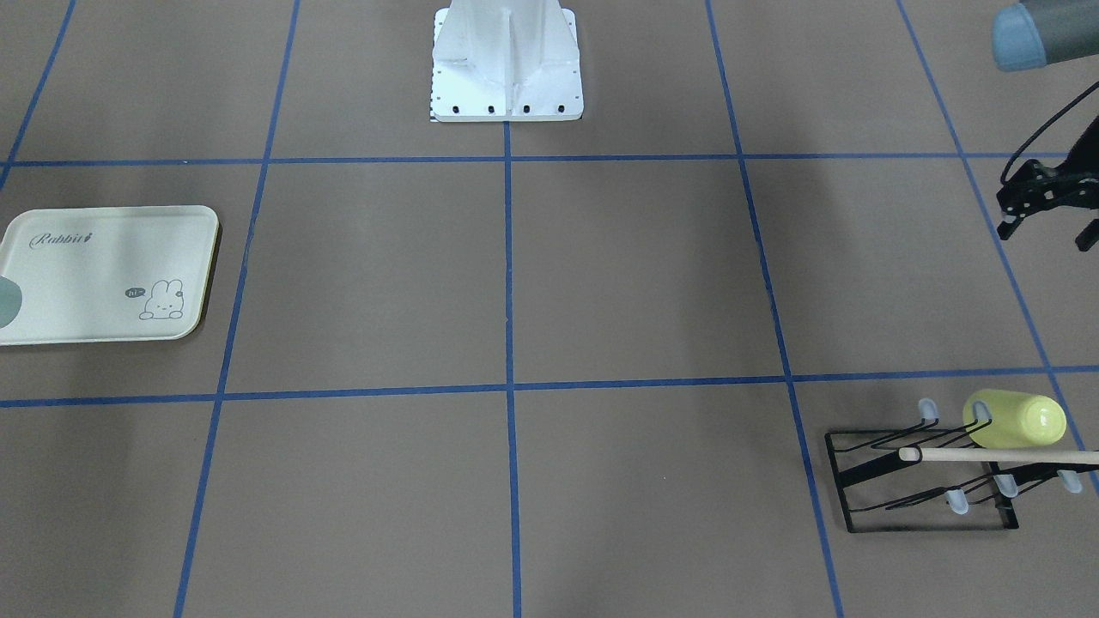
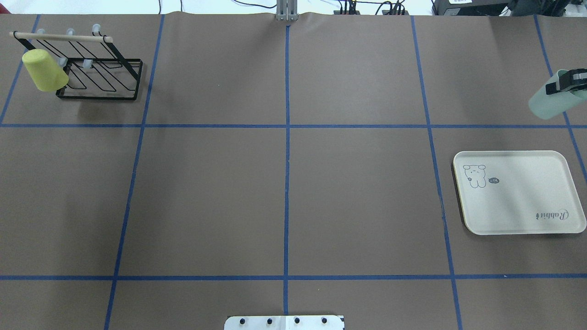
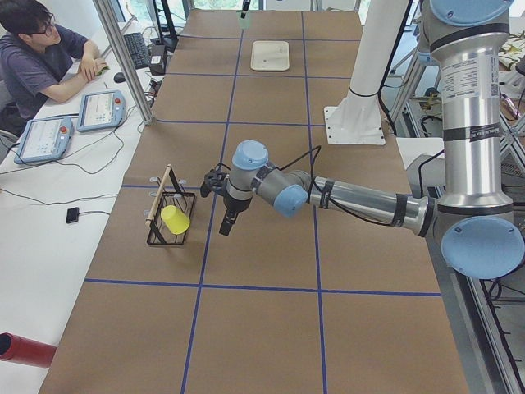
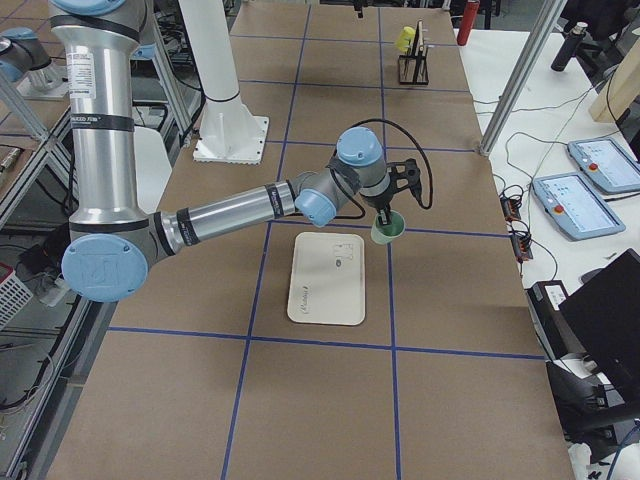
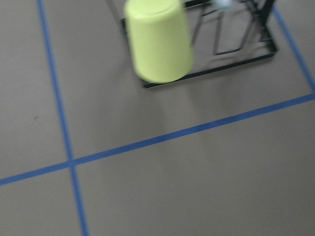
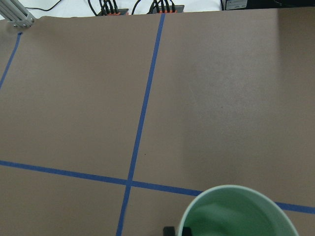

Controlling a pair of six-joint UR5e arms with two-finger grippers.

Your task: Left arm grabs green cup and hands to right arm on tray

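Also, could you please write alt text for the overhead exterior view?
The right gripper holds the green cup tilted at the right edge, beyond the cream tray. Far left, a yellow-green cup hangs on a black rack.

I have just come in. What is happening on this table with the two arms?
The right gripper is closed on the rim of the green cup and holds it tilted in the air, just past the far edge of the tray. The cup is not yet set down. The left gripper is open and empty, hanging near the black rack where a yellow cup hangs on a prong.
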